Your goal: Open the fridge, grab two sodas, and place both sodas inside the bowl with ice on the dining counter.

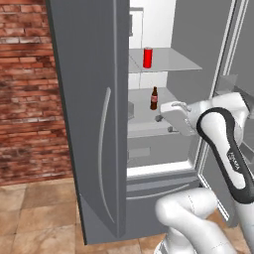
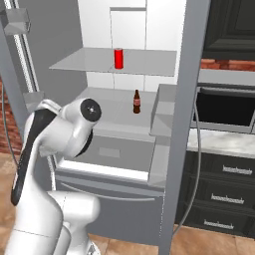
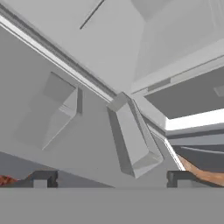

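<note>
Grey fridge (image 1: pixel 94 124) doors stand wide, leaving open room around the pincer (image 3: pixel 109 178), whose jaws gape fully with nothing held. Ahead of it on the shelves stand the red can (image 1: pixel 147 57), higher up, and the brown bottle (image 1: pixel 154 98) about midway back on its shelf.

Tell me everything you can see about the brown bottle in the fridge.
The brown bottle is small and dark, glassy-looking, with a narrow neck and a reddish label band. It stands upright on a grey middle shelf of the open fridge, one shelf below the red can. Nothing else touches it.
</note>
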Available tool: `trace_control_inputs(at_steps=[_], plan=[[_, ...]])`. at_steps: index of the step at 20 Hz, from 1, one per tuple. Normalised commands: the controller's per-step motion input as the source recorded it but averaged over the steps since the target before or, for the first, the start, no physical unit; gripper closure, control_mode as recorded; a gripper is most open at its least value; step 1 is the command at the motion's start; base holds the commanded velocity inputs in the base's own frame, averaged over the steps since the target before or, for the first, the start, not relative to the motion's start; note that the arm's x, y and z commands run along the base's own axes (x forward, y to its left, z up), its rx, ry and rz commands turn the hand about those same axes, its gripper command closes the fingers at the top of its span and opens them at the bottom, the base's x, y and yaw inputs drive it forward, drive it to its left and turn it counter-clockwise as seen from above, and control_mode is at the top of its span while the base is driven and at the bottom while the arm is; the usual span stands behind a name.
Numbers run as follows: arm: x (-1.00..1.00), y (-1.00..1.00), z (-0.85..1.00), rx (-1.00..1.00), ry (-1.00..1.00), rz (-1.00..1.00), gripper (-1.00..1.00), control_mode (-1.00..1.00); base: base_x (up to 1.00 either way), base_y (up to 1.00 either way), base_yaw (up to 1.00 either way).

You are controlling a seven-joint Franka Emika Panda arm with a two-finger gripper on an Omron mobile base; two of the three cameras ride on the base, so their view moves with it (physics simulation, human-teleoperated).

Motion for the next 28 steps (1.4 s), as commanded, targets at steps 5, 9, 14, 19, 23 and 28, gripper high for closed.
trace_control_inputs(at_steps=[5, 9, 14, 19, 23, 28], plan=[[0.32, 0.39, 0.01, 0.18, 0.08, 0.00, -1.00, -1.00, 0.00, 0.00, 0.00], [0.13, 0.68, 0.00, 0.09, 0.07, 0.00, -1.00, -1.00, 0.00, 0.00, 0.00], [0.17, 0.61, 0.00, 0.07, 0.10, 0.01, -1.00, -1.00, 0.00, 0.00, 0.00], [0.20, 0.58, 0.00, 0.08, 0.13, 0.07, -1.00, -1.00, 0.00, 0.00, 0.00], [-0.02, 0.66, 0.05, 0.02, 0.11, 0.13, -1.00, -1.00, 0.00, 0.00, 0.00], [-0.21, 0.77, 0.01, 0.00, 0.07, 0.13, -1.00, -1.00, 0.00, 0.00, 0.00]])
